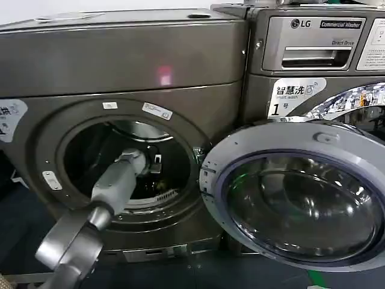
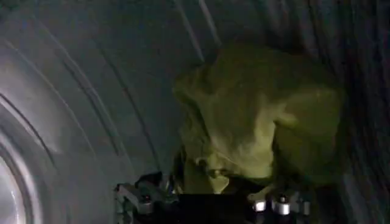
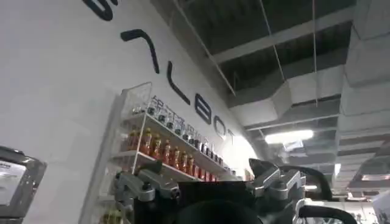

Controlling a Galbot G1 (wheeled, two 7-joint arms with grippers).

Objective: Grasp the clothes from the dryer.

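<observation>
The dryer [image 1: 120, 60] stands at the left with its round glass door [image 1: 301, 198] swung open to the right. My left arm reaches through the porthole, and the left gripper [image 1: 153, 164] is deep in the dark drum. In the left wrist view the clothes [image 2: 256, 115], a crumpled yellow-green piece of fabric, lie against the ribbed drum wall. The left gripper [image 2: 210, 201] is open right in front of them, its fingers spread to either side of the fabric's lower fold. My right gripper [image 3: 207, 185] is open and empty, pointing up toward the ceiling away from the machines.
A second machine with an LG logo and a drawer panel [image 1: 313, 42] stands to the right, partly behind the open door. The door juts out into the space before both machines. A shelf of bottles [image 3: 164, 152] hangs on the wall.
</observation>
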